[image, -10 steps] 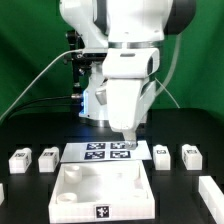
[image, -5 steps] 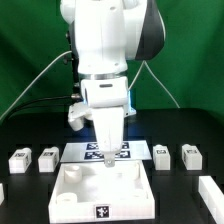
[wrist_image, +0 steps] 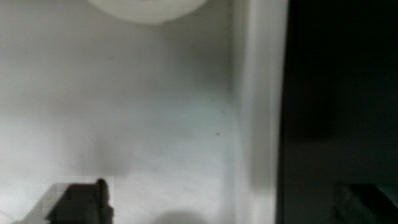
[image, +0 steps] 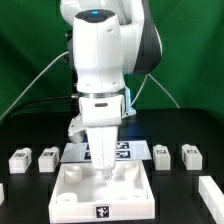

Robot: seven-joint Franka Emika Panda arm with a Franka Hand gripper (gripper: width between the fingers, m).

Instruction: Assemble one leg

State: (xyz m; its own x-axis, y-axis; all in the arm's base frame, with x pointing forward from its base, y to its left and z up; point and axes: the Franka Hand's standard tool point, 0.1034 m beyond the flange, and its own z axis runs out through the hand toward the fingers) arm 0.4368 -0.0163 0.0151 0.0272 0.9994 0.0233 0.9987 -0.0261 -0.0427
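Note:
Several small white legs with tags lie on the black table: two at the exterior view's left (image: 20, 158) (image: 47, 158), two at its right (image: 161, 152) (image: 190, 155). My gripper (image: 104, 172) hangs low over the far part of the large white panel (image: 75, 195), away from all legs. In the wrist view the gripper (wrist_image: 228, 205) is open and holds nothing. One dark fingertip (wrist_image: 80, 201) is over the panel's surface (wrist_image: 143, 110). The other is over the black table beyond the panel's edge. A round hole (wrist_image: 151, 8) in the panel shows.
The marker board (image: 135, 150) lies just behind the panel. Another white piece (image: 207, 188) lies at the exterior view's right edge and one at the left edge (image: 2, 190). Cables hang behind the arm.
The arm has swung toward the exterior view's left and come down, from above the marker board to the panel's far part. The legs have not moved.

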